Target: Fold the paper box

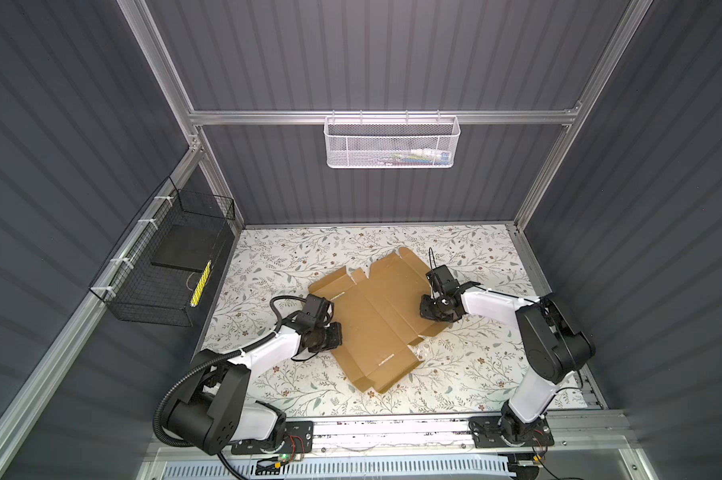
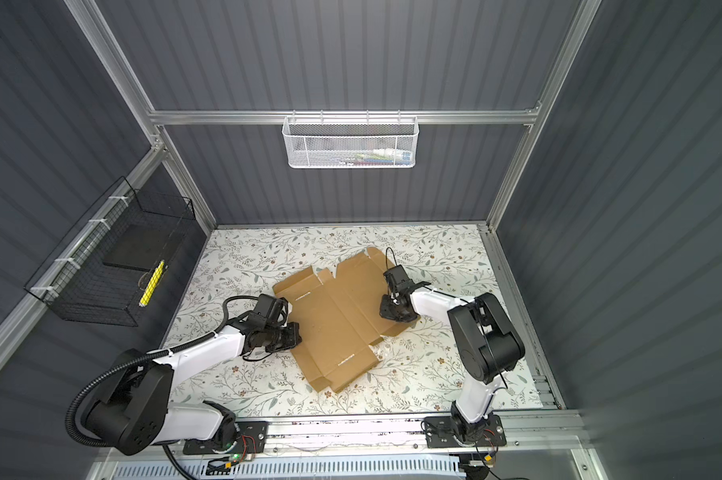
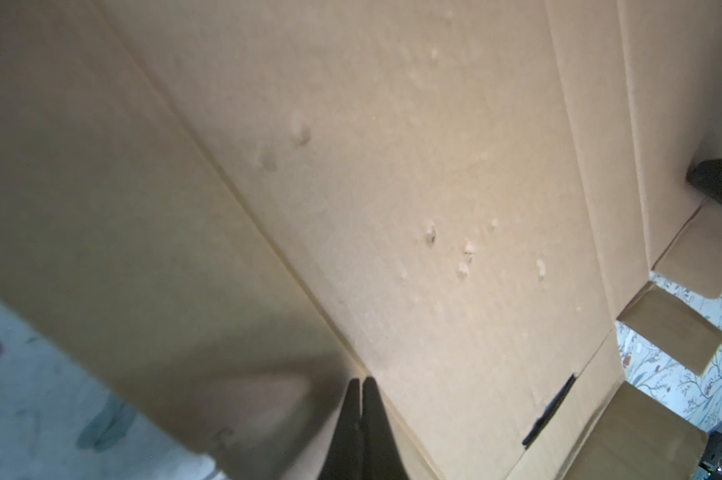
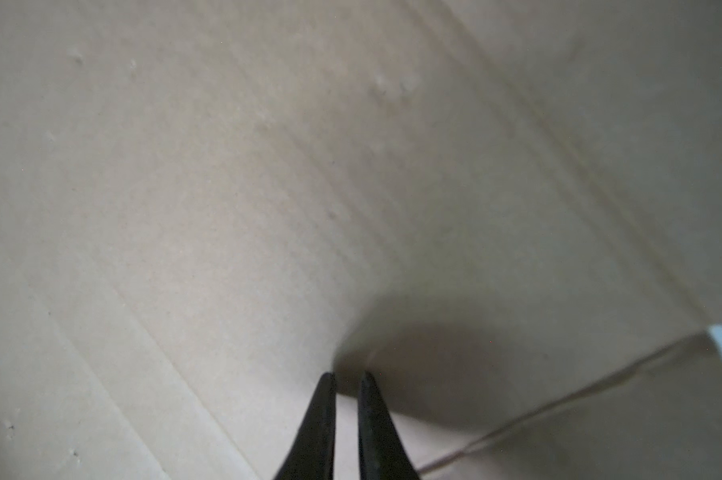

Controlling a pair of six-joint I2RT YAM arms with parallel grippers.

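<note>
Brown corrugated cardboard, the paper box [image 1: 371, 328] is lying flat and unfolded on the floral table [image 1: 475, 257]. It is probably light and stiff, best taken by a flap edge. The left gripper [image 3: 361, 380] is touching a crease, fingers together. The right gripper [image 4: 346, 374] is showing fingers slightly apart, empty.

Left gripper [image 3: 361, 380] and right gripper [image 4: 346, 374]: the fingers leave each wrist picture at its edge. In both top views the wrists cover the tips, so you cannot see where they meet the box [image 1: 375, 328]. The box overruns both wrist views. The right one is soft throughout; in the left one the table [image 3: 39, 395] is blurred. Print [image 1: 333, 295] on the box is too small for you to read. Items in the white basket [image 1: 392, 124] and black basket [image 1: 151, 311] are too small to name.
</note>
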